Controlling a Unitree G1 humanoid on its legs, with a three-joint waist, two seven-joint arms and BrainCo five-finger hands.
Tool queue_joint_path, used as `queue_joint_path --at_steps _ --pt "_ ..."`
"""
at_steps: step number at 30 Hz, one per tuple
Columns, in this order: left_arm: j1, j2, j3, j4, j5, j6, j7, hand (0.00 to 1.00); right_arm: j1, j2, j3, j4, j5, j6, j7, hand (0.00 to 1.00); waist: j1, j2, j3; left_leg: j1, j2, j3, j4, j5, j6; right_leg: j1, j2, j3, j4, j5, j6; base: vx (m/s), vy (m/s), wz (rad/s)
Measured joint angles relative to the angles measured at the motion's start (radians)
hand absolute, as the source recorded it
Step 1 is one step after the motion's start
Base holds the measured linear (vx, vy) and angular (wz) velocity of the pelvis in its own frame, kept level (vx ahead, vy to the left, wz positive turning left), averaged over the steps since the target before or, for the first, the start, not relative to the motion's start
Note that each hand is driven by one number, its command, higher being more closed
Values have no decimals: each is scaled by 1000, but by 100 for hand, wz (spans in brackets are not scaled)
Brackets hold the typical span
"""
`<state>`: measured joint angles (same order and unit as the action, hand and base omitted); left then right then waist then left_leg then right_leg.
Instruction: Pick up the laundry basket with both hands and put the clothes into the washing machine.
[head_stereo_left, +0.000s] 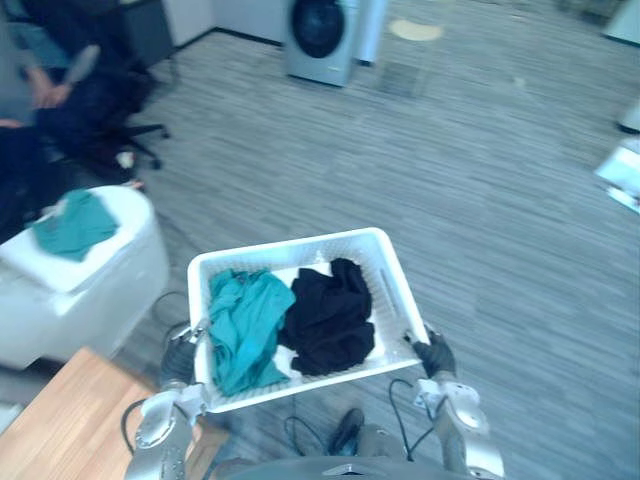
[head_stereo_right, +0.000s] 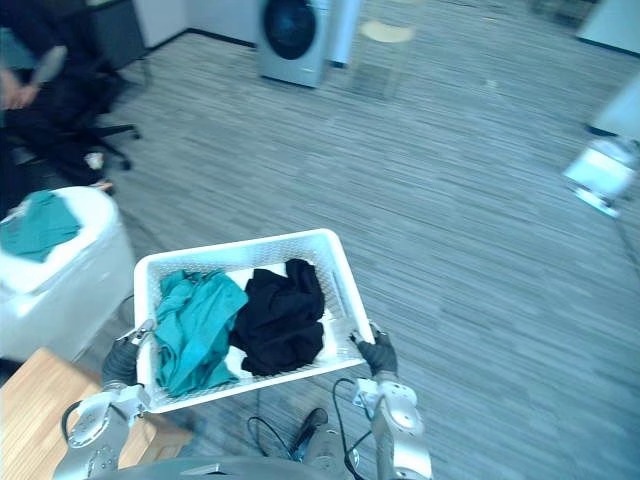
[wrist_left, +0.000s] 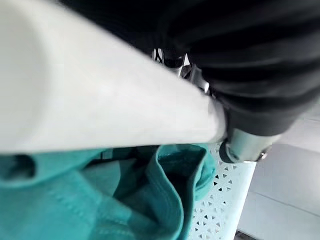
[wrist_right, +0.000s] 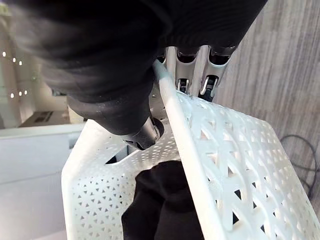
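While the washing machine (head_stereo_left: 320, 35) stands well away | laundry basket (head_stereo_left: 385, 262) held up, teal clothes (head_stereo_left: 243, 325) and black clothes (head_stereo_left: 325, 315) inside | left hand (head_stereo_left: 180, 362), right hand (head_stereo_left: 436, 354): fingers (wrist_right: 209, 82) curled round its side rims.

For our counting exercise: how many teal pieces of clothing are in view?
2. One teal garment lies in the laundry basket beside the black clothing; a second teal garment lies on a white rounded object at the left. Others may be hidden beneath.
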<state>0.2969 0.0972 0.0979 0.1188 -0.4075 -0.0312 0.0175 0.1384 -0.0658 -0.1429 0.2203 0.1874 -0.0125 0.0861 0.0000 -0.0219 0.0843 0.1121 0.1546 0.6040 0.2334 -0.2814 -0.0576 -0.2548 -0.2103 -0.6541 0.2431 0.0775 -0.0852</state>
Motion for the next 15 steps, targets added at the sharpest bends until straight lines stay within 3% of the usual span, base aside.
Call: queue_joint_path --at_steps 1,3,5,6,7,8,9,10,11,12,13,14,15 --pt "-33 -6 -20 22 -1 0 0 100 -23 -40 -5 0 0 0 -2 100 -5 22 15 13 7 1 -19 5 -12 -13 23 31 2 4 6 131 -167 -64" --pt "-77 -22 -38 51 -1 0 -1 100 -34 -73 -18 -1 0 0 -6 100 -18 39 23 30 9 1 -37 6 -21 -19 32 44 21 -10 15 124 -127 -38" --pt "-124 -29 -55 72 -1 2 4 100 -24 -77 -37 -9 2 -1 -12 100 -46 48 26 49 51 -16 -14 -16 -77 -17 45 41 94 -98 27 115 -98 0" --pt "-128 -27 -59 71 -1 2 4 100 -16 -72 -39 -10 2 -1 -12 100 -53 47 25 45 73 -23 15 -30 -84 -14 48 37 121 -128 28 130 -149 22" --pt "-124 -24 -59 70 -1 2 4 100 1 -61 -38 -13 4 -1 -12 100 -58 49 26 31 120 -30 99 -54 -67 -4 65 34 156 -175 21 148 -232 16" --pt "-113 -17 -56 68 -1 2 7 100 30 -46 -28 -15 8 -1 -12 100 -52 48 26 -32 217 -32 330 -72 31 17 101 34 160 -213 3 169 -354 -27" --pt "-77 -19 -55 63 -3 2 22 100 54 -45 -9 -17 9 -1 -11 100 -18 66 21 -98 330 -34 563 -8 210 64 166 46 123 -228 4 162 -329 -56" --pt "-56 -18 -51 63 -3 2 26 100 66 -48 0 -21 9 -1 -10 100 -2 75 13 -139 375 -55 661 55 289 93 200 52 92 -232 6 240 -322 -89" --pt "-23 -17 -48 59 -4 3 27 100 85 -58 13 -46 9 1 -12 100 28 88 13 -234 410 -188 819 143 269 148 253 78 34 -239 11 334 -228 -67" --pt "-8 -27 -48 59 -5 3 27 100 80 -71 17 -51 9 1 -13 100 36 95 22 -319 375 -280 913 110 182 169 263 91 14 -239 11 410 -219 -53" --pt "-1 -38 -50 59 -5 3 23 100 70 -88 16 -51 9 4 -14 100 39 87 33 -418 312 -314 952 76 141 194 261 106 -16 -241 7 330 -132 -24" --pt "3 -43 -51 58 -5 3 23 100 67 -97 19 -51 9 11 -14 100 45 81 36 -456 277 -312 926 58 132 208 259 115 -34 -241 6 318 -123 -29" --pt "9 -46 -51 58 -5 3 22 100 58 -108 22 -50 9 18 -10 100 62 69 44 -502 217 -288 816 30 105 239 253 127 -66 -236 17 328 -106 -40"
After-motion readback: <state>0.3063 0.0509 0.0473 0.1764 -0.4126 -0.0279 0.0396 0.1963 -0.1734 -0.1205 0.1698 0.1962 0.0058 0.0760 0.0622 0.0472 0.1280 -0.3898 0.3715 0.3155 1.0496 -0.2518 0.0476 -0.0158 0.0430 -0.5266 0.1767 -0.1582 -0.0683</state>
